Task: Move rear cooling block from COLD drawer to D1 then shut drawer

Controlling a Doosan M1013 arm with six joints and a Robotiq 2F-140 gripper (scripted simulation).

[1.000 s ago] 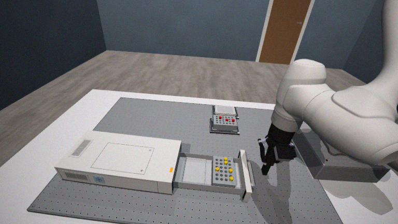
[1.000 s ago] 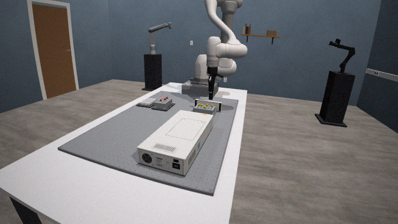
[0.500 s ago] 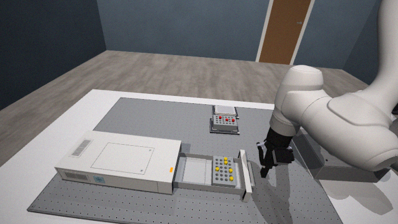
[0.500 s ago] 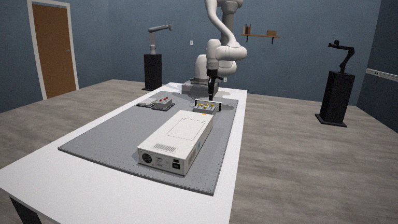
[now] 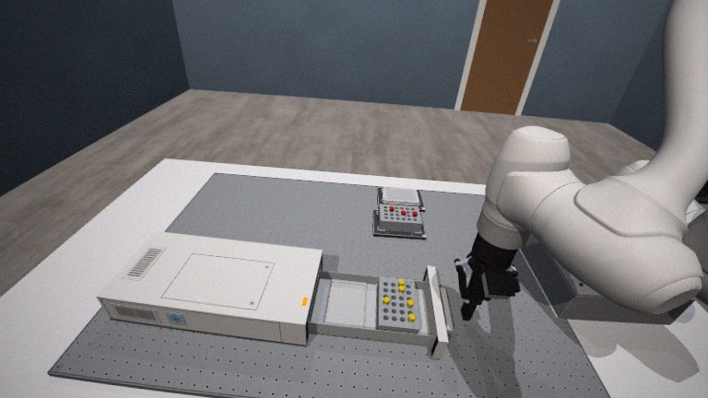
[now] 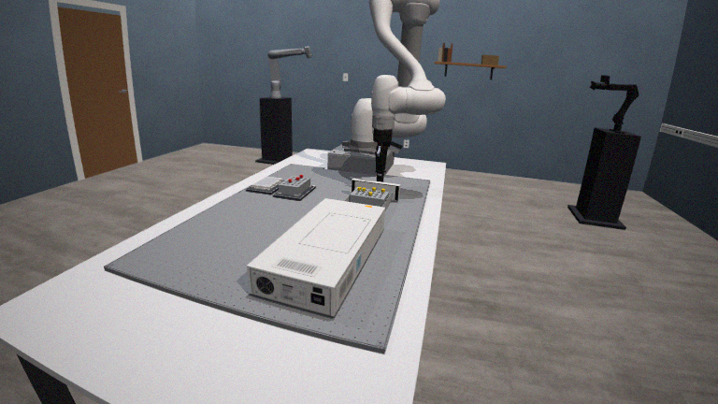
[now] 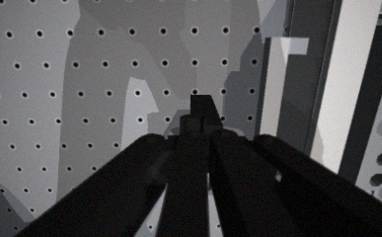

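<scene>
COLD (image 5: 218,278) lies on the perforated grey deck (image 5: 271,205) of the white worktop (image 5: 171,174), its drawer (image 5: 372,304) pulled out toward the arm with an orange lamp (image 5: 303,300) lit on the cooler's front edge. Inside the drawer the rear bay, nearest the cooler body, holds no block; the front block (image 5: 398,305) sits in the bay by the handle (image 5: 436,302) with yellow-capped tubes (image 5: 401,282) standing in its bores. The rear cooling block (image 5: 400,216), carrying three red-capped tubes (image 5: 403,213), rests on a dark deck slot (image 5: 399,232) well apart from the drawer, with a second slot (image 5: 400,195) just beyond it; it looks flat, though the top view is too small to be sure of its fit in the locators. The hand (image 5: 468,314) points down at the deck just beside the handle's outer face, fingers pressed fully together and gripping nothing. In the wrist view the handle's white bar (image 7: 347,74) stands close on the right of the fingertips.
</scene>
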